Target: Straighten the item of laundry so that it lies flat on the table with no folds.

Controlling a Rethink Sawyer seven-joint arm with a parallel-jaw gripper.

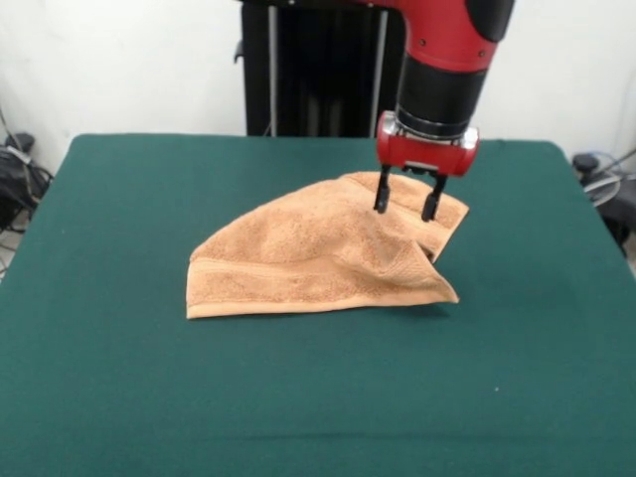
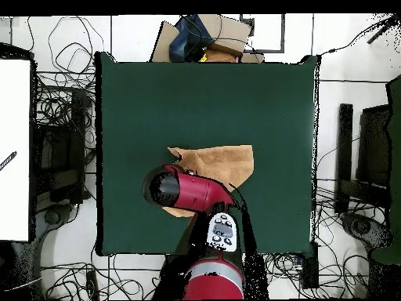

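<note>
One towel (image 1: pixel 318 263), light orange-tan terry cloth, is recorded near the middle of the table (image 1: pixel 119 397). It is not laid flat: the cloth is folded over itself into a rough triangle, with a hemmed edge and a woven band running along the side nearest the front camera. A raised fold is seen at the towel's right-hand corner in the front view, where layers are bunched and a crease is turned under.

One gripper (image 1: pixel 406 209), mounted on a red collar below a black wrist, is placed over the far right part of the towel. Its two dark fingers (image 1: pixel 382 195) are held apart and pointed downward, with nothing clasped between them. Their tips are seen against the cloth; whether they touch it cannot be told.

One arm (image 2: pixel 188 190), red and black, is shown in the overhead view lying across the towel's edge nearest the robot's base, so that part of the cloth is hidden.

One dark green covering is noted over the whole table.
</note>
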